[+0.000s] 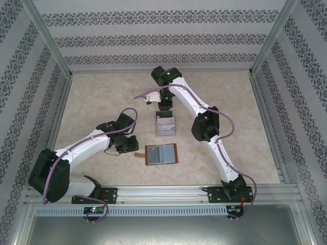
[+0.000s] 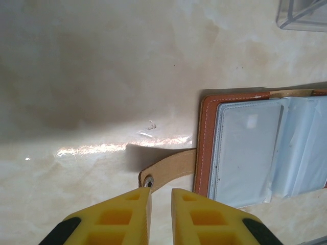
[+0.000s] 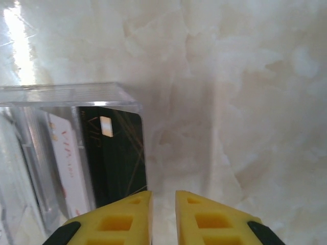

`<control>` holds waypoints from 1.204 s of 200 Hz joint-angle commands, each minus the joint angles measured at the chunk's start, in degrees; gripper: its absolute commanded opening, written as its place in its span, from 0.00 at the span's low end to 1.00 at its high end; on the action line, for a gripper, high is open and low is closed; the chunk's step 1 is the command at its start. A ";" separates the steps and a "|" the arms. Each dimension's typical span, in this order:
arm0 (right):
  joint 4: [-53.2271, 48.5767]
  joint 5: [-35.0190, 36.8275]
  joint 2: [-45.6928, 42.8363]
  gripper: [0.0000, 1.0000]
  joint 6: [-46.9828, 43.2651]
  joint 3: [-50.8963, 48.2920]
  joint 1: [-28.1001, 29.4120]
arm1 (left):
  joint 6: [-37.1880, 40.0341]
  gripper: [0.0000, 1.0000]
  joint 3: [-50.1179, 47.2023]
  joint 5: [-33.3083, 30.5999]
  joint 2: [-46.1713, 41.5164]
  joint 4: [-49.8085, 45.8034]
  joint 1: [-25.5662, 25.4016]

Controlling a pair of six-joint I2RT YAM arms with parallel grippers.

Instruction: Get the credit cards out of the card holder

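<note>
Left gripper (image 2: 161, 196) perhaps touching card holder (image 2: 204, 148) strap tip (image 2: 153, 178); open table (image 2: 102, 76) leftward

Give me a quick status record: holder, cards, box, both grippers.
card holder: open flat on table, left pocket looks to hold a grey card
strap tab: flat, snap right by left gripper
clear box: holds dark card and pale card
left gripper: jaws narrowly apart, empty
right gripper: jaws narrowly apart, empty, at box's edge

place: probably a lab test cell | evidence: aluminium frame (image 1: 163, 193), patterned wall panels (image 1: 163, 38), marble-look table (image 1: 102, 97)
</note>
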 commanded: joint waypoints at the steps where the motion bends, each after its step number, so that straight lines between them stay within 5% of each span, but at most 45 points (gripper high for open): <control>1: 2.20 1.88 -2.82 0.20 1.17 -1.07 -0.19 | 0.85 0.17 1.67 -0.31 0.21 -1.85 0.71; 85: 9.77 -1.20 -10.98 0.21 11.49 -7.57 0.33 | 1.06 0.18 2.99 0.80 -0.69 0.44 0.73; 163: 29.05 -5.30 -30.75 0.21 30.12 -35.49 4.09 | 2.51 0.17 3.82 3.29 -0.38 1.51 0.73; 241: 41.73 -0.36 -46.67 0.21 49.89 -58.34 7.77 | 1.24 0.17 2.14 6.01 0.27 5.47 -0.04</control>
